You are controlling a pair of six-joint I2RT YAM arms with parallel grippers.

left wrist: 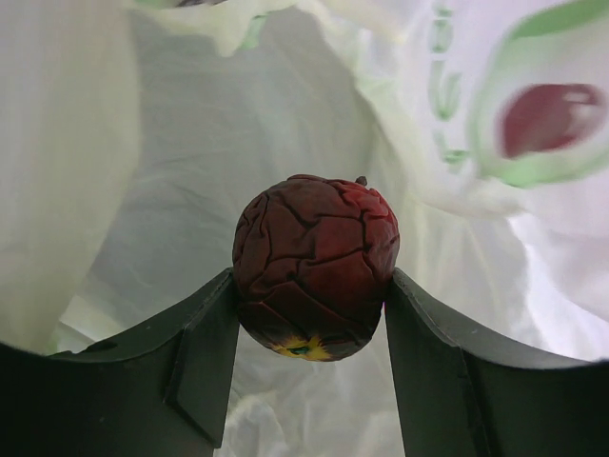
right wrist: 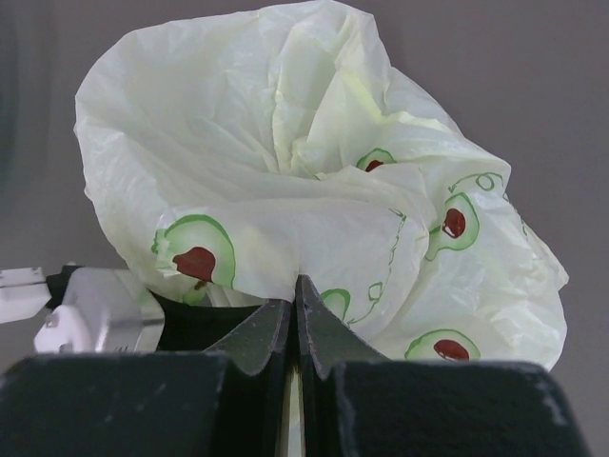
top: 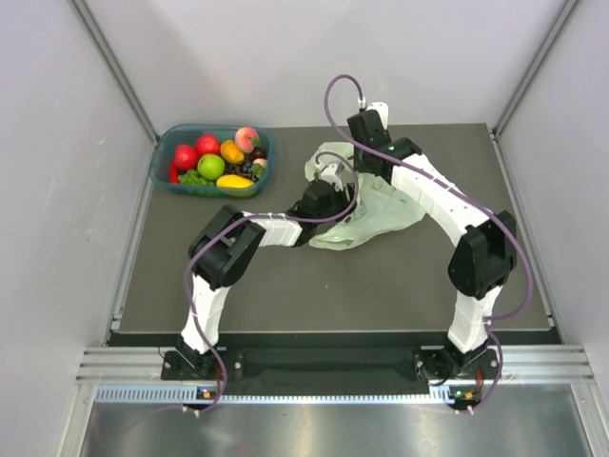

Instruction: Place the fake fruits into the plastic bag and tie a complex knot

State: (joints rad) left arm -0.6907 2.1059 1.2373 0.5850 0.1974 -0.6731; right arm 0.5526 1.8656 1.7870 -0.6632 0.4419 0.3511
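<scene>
The left jaws gripped a dark red fruit (left wrist: 314, 248) with cracked skin, one jaw pressed to each side of it, and pale plastic of the bag (right wrist: 285, 143) surrounded it on all sides. The right jaws were closed on a fold of the bag's edge, holding it lifted above the worktop (top: 381, 276). The bag lay crumpled near the middle of the worktop, between the two arms. The remaining fruits, among them a red apple (top: 186, 157), a green apple (top: 210, 166) and a peach (top: 246, 138), sat in a teal tub (top: 162, 171) at the far left corner.
</scene>
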